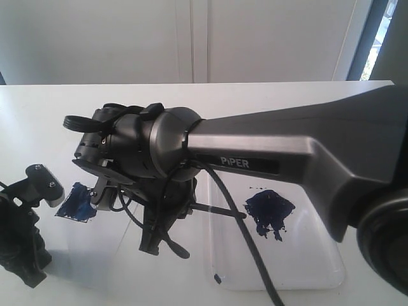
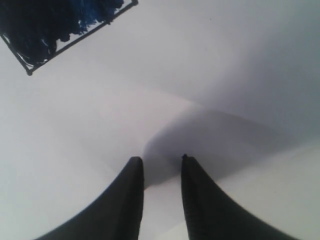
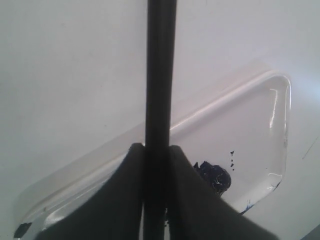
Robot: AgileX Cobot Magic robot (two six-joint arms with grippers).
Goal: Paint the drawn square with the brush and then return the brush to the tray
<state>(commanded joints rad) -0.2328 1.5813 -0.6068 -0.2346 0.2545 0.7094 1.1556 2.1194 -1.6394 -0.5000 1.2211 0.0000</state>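
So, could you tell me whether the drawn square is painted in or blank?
Painted: most of the square is dark blue, with white gaps near one edge.

grey right arm point(image 1: 299, 137), white piper lettering point(image 1: 234, 162), black cable point(image 1: 245, 229); black left gripper point(image 2: 160, 158)

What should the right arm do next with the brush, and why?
Probably lower the brush onto the tray and release it. The drawn square already looks mostly blue, and the right gripper holds the brush over the tray.
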